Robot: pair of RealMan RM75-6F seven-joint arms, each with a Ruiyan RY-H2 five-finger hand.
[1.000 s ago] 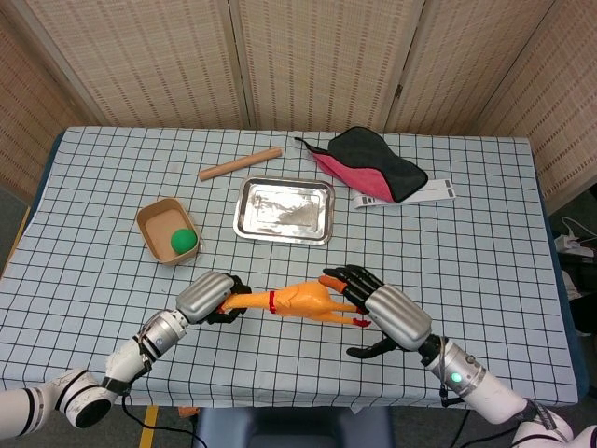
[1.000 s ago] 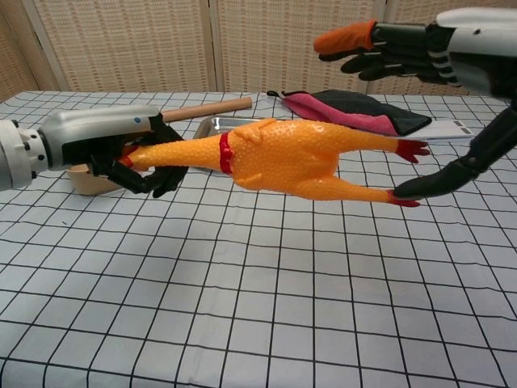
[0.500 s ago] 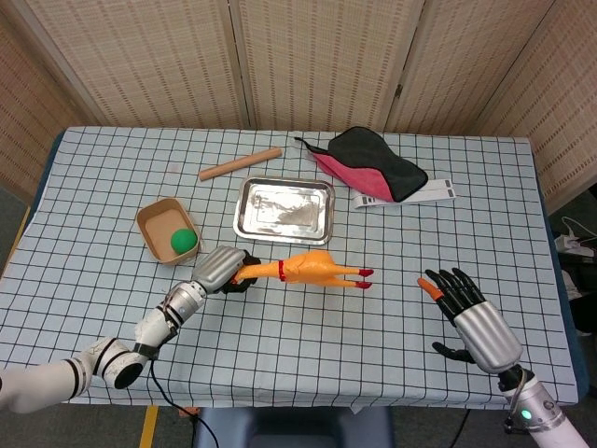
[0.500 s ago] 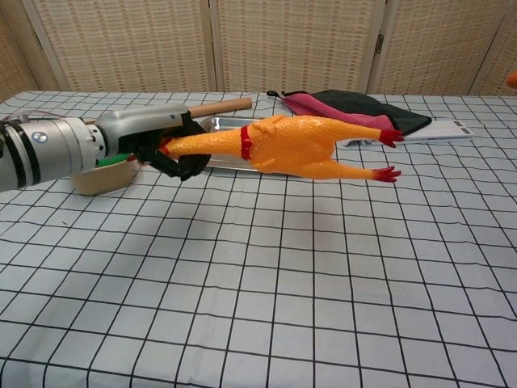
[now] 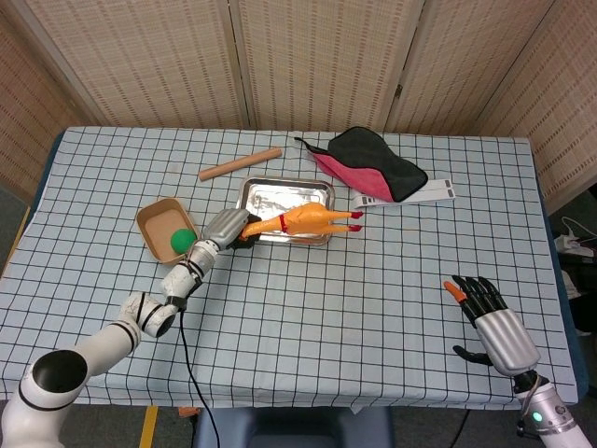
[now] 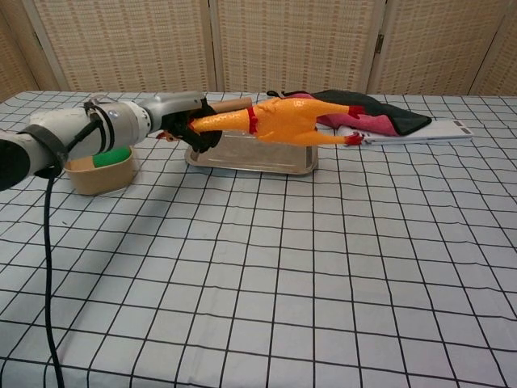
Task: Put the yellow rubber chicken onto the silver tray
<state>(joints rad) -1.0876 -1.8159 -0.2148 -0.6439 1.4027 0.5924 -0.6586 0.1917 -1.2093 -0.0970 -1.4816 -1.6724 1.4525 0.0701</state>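
1. yellow rubber chicken [image 5: 308, 220] held level in the air by its neck end, body and red feet stretched out over the silver tray [image 5: 322, 192]; seemingly carried that way so the long body can come down flat inside the rim.
2. not yet on the tray: chest view shows the chicken [image 6: 283, 120] clear above the tray [image 6: 242, 160], a gap under the belly.
3. looks: orange-yellow pimpled skin, a red collar at the neck, thin legs ending in red feet that reach past the tray's right edge.
4. left hand [image 5: 229, 227] wrapped tight around the neck, dark fingers closed on it, arm stretched forward just beside the tray's near left corner; same left hand [image 6: 184, 121] in the chest view.
5. right hand [image 5: 492, 319] low at the near right, well apart from the tray, fingers spread wide, holding nothing.
6. around the tray: cardboard box [image 5: 154, 224] with a green ball [image 5: 183, 240] to its left, wooden rod [image 5: 240, 164] behind, red and black cloth [image 5: 368, 161] to the right.
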